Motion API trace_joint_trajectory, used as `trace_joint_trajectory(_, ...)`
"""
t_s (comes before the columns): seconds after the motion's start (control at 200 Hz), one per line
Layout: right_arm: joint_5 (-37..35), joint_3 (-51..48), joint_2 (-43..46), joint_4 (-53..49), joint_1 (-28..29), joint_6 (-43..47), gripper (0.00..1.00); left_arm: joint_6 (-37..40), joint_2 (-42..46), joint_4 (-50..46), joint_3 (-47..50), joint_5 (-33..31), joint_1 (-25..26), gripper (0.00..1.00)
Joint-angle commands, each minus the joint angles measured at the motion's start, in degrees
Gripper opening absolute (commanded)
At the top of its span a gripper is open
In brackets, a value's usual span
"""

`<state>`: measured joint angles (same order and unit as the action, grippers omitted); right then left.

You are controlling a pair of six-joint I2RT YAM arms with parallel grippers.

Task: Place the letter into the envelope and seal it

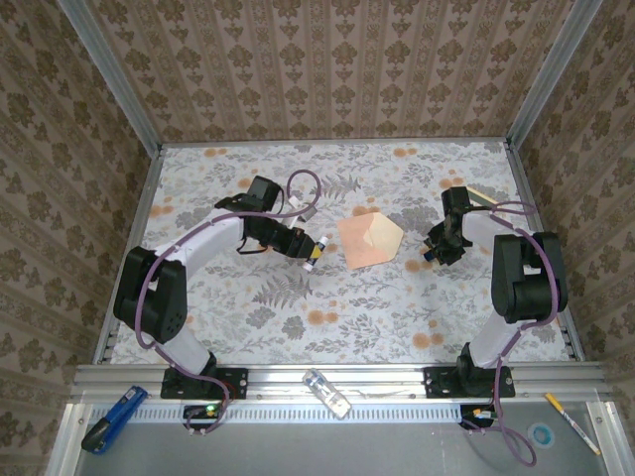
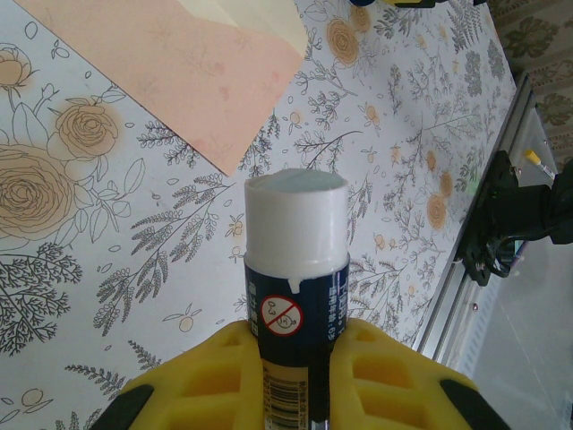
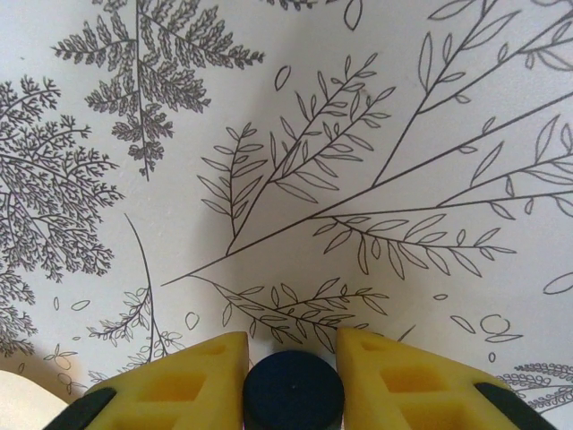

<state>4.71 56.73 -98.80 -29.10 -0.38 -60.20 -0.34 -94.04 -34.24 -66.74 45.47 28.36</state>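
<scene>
Left gripper is clamping an uncapped glue stick near the envelope, which is lying flap-open mid-bench. Right gripper is pinching its dark cap. The exposed glue is risking smearing the bench or dragging the envelope.

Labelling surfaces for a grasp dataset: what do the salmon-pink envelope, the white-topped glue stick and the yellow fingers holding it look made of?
Salmon-pink envelope: thin matte paper, judging by its flat lie and crisp edges. White-topped glue stick: smooth hard plastic, probably, with a glossy printed dark-blue label. Yellow fingers: moulded matte plastic or rubber with hollow pockets; the look leaves open which.
</scene>
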Motion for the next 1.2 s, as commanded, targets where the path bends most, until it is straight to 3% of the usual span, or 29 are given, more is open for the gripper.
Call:
trace_joint_trajectory(0.0, 2.08, -0.93, -0.49, -3.32, 0.73, -0.17, 0.29, 1.12, -0.09, 0.00, 0.18, 1.72, -0.41, 0.10)
trace_joint_trajectory(0.38, 0.25, 0.76, 1.44, -3.54, 1.43, 1.42, 0.28, 1.13, -0.01, -0.21, -0.01, 1.64, -0.40, 0.10)
trace_joint_trajectory(0.745, -10.29, 2.60, 6.24, -2.00, 6.28, 6.33, 0.27, 0.97, 0.08, -0.18, -0.09, 1.64, -0.41, 0.10)
trace_joint_trajectory(0.985, -21.21, 1.98, 8.04, 4.96, 11.63, 13.14, 0.27, 0.79, 0.67, -0.13, -0.05, 1.62, -0.39, 0.10)
trace_joint_trajectory(1.195, -28.93, -5.14, 10.19, 20.33, 16.18, 21.23, 0.26, -0.16, 1.55, 1.26, 1.14, 1.40, -0.32, 0.10)
